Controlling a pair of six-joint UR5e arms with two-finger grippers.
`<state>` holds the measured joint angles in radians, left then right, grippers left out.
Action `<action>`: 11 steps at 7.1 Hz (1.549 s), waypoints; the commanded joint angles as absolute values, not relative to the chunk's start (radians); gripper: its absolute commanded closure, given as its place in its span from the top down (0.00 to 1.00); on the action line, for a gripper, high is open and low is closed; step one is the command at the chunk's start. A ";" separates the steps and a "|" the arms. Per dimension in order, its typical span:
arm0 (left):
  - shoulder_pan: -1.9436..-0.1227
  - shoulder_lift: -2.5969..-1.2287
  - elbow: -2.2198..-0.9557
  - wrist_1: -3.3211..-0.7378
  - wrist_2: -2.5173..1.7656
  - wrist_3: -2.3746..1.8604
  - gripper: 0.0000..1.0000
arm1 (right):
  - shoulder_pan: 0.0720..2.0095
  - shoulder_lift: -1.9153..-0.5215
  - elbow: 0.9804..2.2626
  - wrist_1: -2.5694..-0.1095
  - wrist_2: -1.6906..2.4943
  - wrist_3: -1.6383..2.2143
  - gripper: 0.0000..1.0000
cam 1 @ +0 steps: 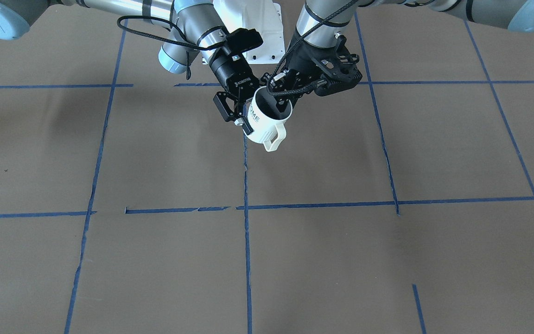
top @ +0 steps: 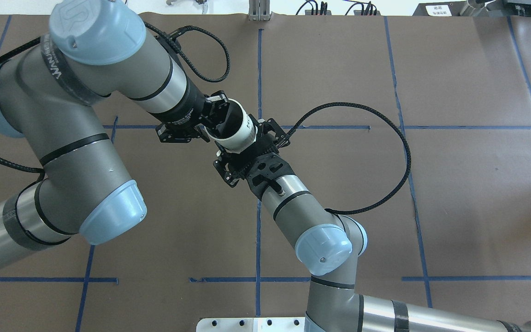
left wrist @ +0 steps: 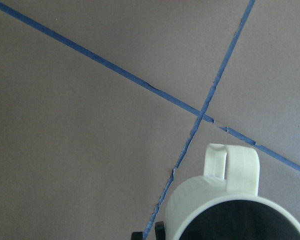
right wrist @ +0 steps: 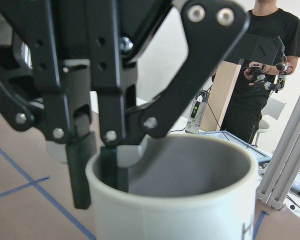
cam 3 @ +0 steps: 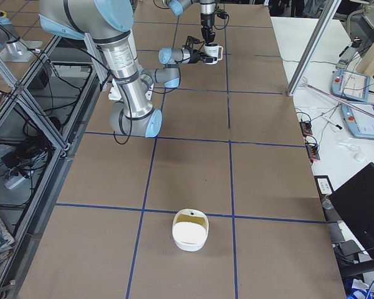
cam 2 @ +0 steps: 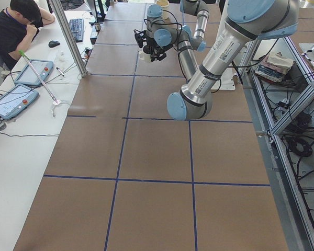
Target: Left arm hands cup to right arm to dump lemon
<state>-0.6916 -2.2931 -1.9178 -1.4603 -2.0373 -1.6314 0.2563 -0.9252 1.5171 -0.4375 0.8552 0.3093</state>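
Note:
The white ribbed cup (cam 1: 267, 127) with "HOME" lettering hangs in the air over the table's middle, tilted, handle toward the front-facing camera. My left gripper (cam 1: 282, 107), the skeletal one, is shut on the cup's rim, one finger inside and one outside, as the right wrist view (right wrist: 96, 175) shows. My right gripper (top: 250, 152), lettered ROBOTIQ, is closed on the cup's body (top: 242, 133); one pad (cam 1: 247, 126) lies close against the lettering. The cup's rim and handle fill the bottom of the left wrist view (left wrist: 225, 210). No lemon shows.
A white bowl-like container (cam 3: 190, 230) with a yellowish inside stands on the brown, blue-taped table (cam 1: 155, 260), far from the arms toward the exterior right camera. Operators sit and stand at side desks (cam 2: 15, 26). Both arms' cables loop near the cup (top: 385, 161).

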 commanded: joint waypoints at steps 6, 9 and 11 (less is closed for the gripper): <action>-0.689 -2.290 -1.927 -1.463 -2.040 -1.628 0.00 | 0.250 -0.931 1.514 -0.437 0.857 0.310 1.00; -0.689 -2.289 -1.917 -1.463 -2.036 -1.628 0.00 | 0.239 -0.933 1.516 -0.436 0.856 0.310 1.00; -0.702 -2.284 -1.904 -1.460 -2.033 -1.573 0.00 | 0.238 -0.933 1.516 -0.436 0.856 0.311 1.00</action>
